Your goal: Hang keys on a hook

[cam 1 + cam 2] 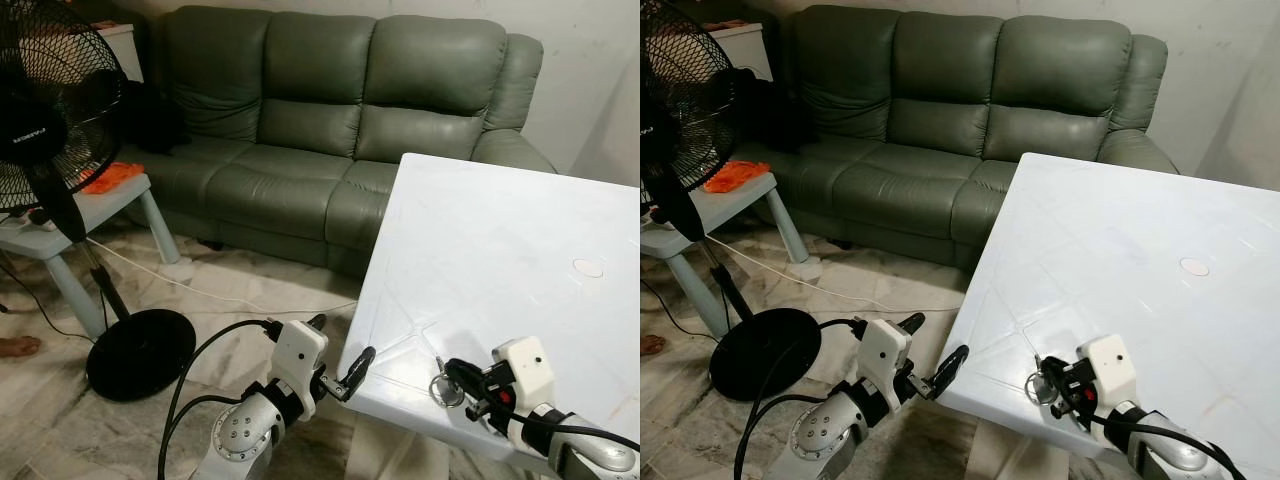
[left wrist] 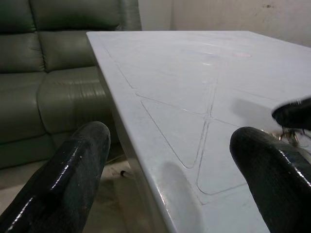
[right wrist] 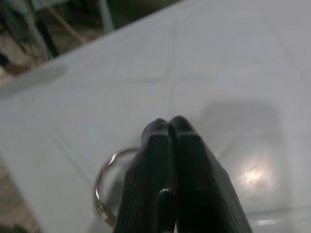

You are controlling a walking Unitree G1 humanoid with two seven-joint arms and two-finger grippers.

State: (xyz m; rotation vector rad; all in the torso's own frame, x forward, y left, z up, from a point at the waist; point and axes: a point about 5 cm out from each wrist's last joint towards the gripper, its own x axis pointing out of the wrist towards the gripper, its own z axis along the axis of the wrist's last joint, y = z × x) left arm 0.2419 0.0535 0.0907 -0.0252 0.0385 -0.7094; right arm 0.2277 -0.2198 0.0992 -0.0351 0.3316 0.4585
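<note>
1. The right gripper (image 3: 167, 127) rests on the white table (image 1: 500, 250) near its front edge, fingers pressed together on the keys (image 1: 445, 385); the ring (image 3: 104, 187) pokes out beside them.
2. That grip looks thin, so the keys may slip when lifted.
3. The left gripper (image 1: 340, 358) hovers spread at the table corner and could bump it.
4. Beyond stands a green sofa (image 1: 330, 130).

White lettering on fan (image 1: 40, 100) hub, too small to read.

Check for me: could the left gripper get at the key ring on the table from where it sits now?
Probably yes. The left gripper, fingers open, sits at the near corner of the white table, and bare tabletop lies between it and the key ring. But the right gripper is shut right at the ring.
</note>
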